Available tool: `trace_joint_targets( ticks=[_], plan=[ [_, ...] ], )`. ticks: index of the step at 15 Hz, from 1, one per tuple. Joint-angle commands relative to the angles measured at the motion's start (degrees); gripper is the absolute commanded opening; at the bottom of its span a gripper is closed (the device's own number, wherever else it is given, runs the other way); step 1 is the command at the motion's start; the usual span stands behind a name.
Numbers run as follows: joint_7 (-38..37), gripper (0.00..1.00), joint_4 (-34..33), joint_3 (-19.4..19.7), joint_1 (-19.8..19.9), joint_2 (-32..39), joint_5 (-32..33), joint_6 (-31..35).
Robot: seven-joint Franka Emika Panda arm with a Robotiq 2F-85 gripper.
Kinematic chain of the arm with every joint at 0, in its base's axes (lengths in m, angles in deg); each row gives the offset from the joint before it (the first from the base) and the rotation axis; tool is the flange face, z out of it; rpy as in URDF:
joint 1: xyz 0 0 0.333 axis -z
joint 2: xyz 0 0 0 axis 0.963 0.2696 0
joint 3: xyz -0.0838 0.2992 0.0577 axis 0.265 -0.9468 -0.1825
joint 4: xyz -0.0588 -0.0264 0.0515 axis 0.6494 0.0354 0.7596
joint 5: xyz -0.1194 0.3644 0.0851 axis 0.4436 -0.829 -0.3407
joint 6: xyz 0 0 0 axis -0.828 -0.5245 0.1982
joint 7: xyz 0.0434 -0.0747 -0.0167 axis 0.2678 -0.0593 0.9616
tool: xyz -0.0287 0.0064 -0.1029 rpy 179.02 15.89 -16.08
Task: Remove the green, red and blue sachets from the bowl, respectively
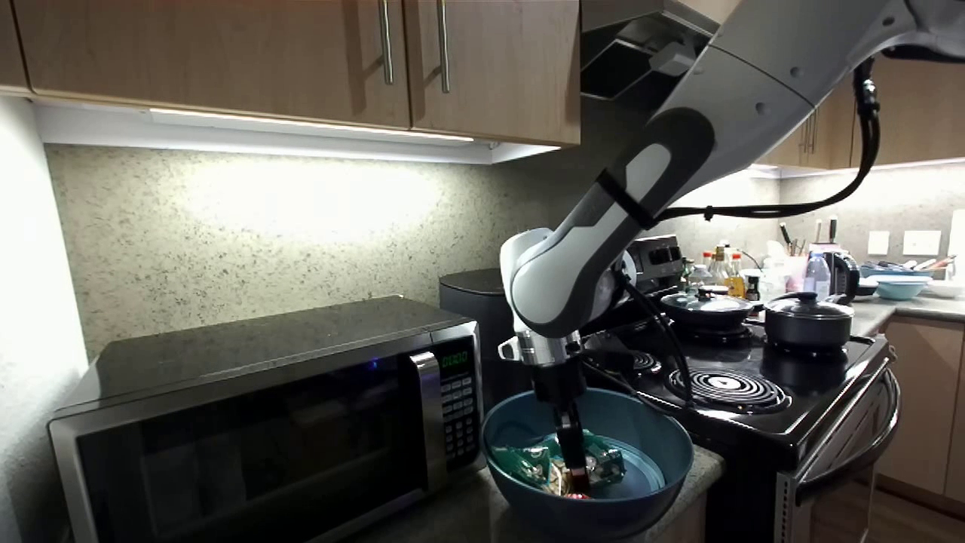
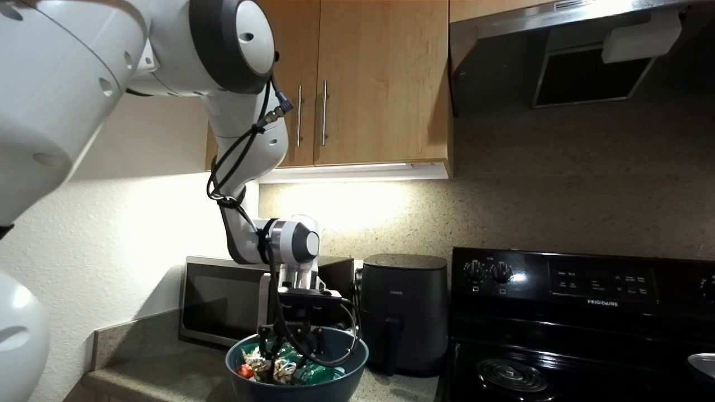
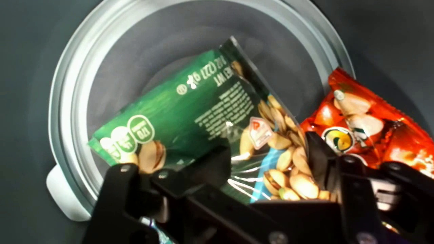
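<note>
The bowl [image 1: 663,460] is blue-grey and stands on the counter; it also shows in an exterior view [image 2: 313,388]. In the wrist view the green sachet [image 3: 169,108], printed with pistachios, lies in it. The red sachet [image 3: 359,135] lies right of the green one. Red also shows in an exterior view [image 2: 246,371]. No blue sachet can be told apart; a bit of teal and purple wrapper [image 3: 162,235] shows at the bottom, mostly hidden. My gripper [image 3: 266,154] is inside the bowl, fingers apart, around the pistachio part of the green sachet. Creases run from the left fingertip.
A microwave [image 1: 264,437] stands beside the bowl. A black air fryer [image 2: 405,312] stands behind it. The stove [image 1: 754,407] with pots [image 1: 810,324] is on the other side. Wall cabinets [image 2: 385,78] hang above. A cable loops from the wrist over the bowl rim.
</note>
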Motion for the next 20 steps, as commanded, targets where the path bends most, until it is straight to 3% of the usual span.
trace_joint_targets(
  ticks=[1, 5, 9, 14, 20],
  plan=[
    [2.9, 0.34, -1.88, -1.36, 1.66, 1.54, -1.22, -1.1],
    [2.96, 0.09, -2.24, -1.81, 2.17, 1.39, -2.12, -1.13],
    [2.61, 0.01, -2.34, -1.91, 2.47, 0.55, -2.83, -0.65],
    [-2.93, 0.07, 0.32, -0.79, 2.65, -6.98, -2.75, 2.33],
    [-13.36, 0.06, 6.05, 2.88, 2.39, -18.69, 0.53, 8.87]
  ],
)
